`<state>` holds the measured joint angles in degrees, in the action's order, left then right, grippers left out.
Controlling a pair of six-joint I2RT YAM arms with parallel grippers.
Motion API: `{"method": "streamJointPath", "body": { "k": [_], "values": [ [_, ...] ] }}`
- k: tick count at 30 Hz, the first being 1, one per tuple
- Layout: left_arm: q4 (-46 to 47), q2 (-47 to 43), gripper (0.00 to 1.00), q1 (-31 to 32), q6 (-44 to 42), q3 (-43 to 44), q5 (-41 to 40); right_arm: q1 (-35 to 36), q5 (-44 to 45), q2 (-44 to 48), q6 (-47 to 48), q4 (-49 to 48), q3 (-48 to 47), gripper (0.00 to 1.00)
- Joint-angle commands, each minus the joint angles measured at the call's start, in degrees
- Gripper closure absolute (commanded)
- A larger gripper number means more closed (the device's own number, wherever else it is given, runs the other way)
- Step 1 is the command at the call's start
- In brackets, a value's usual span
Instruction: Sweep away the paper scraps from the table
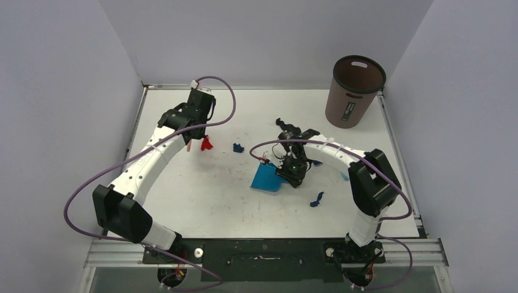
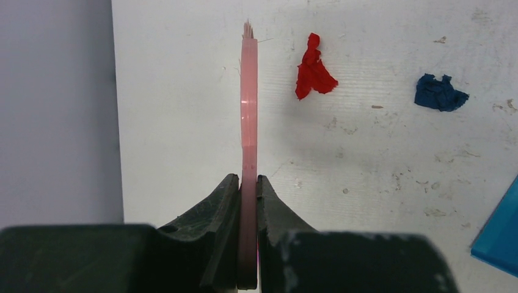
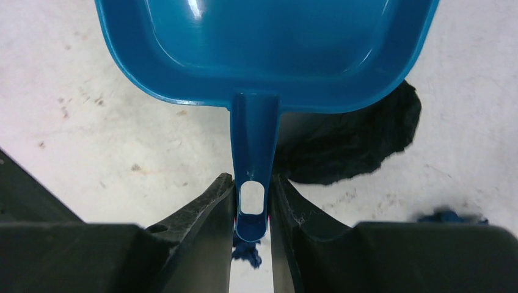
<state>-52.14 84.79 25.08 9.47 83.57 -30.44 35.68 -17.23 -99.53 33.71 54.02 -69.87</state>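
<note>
Over on the left, the left jaws are clamped tight on the flat handle of a pink brush (image 2: pixel 248 110), with nothing gathered against its bristles. The red scrap (image 2: pixel 313 68) lies just beside the bristle end without touching it, and a dark blue scrap (image 2: pixel 440 93) sits a little further right on the bare tabletop (image 1: pixel 201 207). In the middle, the right jaws are closed narrowly on the handle of the blue dustpan (image 3: pixel 269 43), whose tray looks empty in the part that shows. A black scrap (image 3: pixel 354 143) lies on the table behind the pan, clear of its rim, and another blue scrap (image 1: pixel 316 199) lies nearby, toward the arms. The brown bin (image 1: pixel 354 91) stands at the far right corner. To my eye the sweeping has hardly started: as far as I can see, none of the paper scraps are in the pan.
</note>
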Motion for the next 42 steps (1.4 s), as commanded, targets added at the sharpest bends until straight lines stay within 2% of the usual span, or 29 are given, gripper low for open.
{"method": "streamJointPath", "body": {
  "k": [1,5,12,15,22,25,28,31,35,38,42],
  "values": [
    [1.3,-1.0,1.0,-2.3,-0.9,1.9,-1.2,0.3,1.2,-2.8,-4.4,-4.7,-2.8,0.87],
    [2.5,-2.2,1.0,-2.9,-0.9,0.5,0.9,0.4,0.3,-3.5,-6.1,-7.9,-2.3,0.82],
    [3.3,-3.4,1.0,-3.2,-0.9,-0.9,1.8,2.4,-0.7,-3.9,-9.9,-11.0,-2.1,0.81],
    [3.3,-3.2,1.0,-3.4,-0.9,-0.9,1.9,3.5,0.4,-4.1,-10.8,-12.5,-1.6,0.74],
    [3.3,-3.7,1.0,-3.6,-1.0,-1.0,2.5,3.7,1.3,-0.4,-10.0,-16.2,3.1,0.45],
    [3.3,-3.9,1.0,-3.7,-1.0,-1.1,3.1,3.5,0.2,2.2,-9.0,-18.1,6.3,0.4],
    [3.7,-4.1,1.0,-3.9,-1.0,-1.3,3.7,3.5,0.2,4.2,-9.1,-20.2,9.1,0.39],
    [3.8,-3.9,1.0,-3.9,-1.0,-1.5,4.3,3.0,0.4,4.5,-9.6,-21.4,9.7,0.41],
    [3.9,-3.1,1.0,-4.2,-1.2,-1.1,4.3,2.3,-0.8,4.2,-9.8,-21.9,9.7,0.5],
    [3.7,-1.7,1.0,-4.7,-1.7,0.2,4.1,2.1,-1.8,4.2,-10.0,-22.3,9.7,0.63],
    [1.3,2.5,1.0,-5.6,-3.2,4.1,1.0,2.2,-0.3,3.4,-9.8,-19.2,6.7,0.88]
  ]
}}
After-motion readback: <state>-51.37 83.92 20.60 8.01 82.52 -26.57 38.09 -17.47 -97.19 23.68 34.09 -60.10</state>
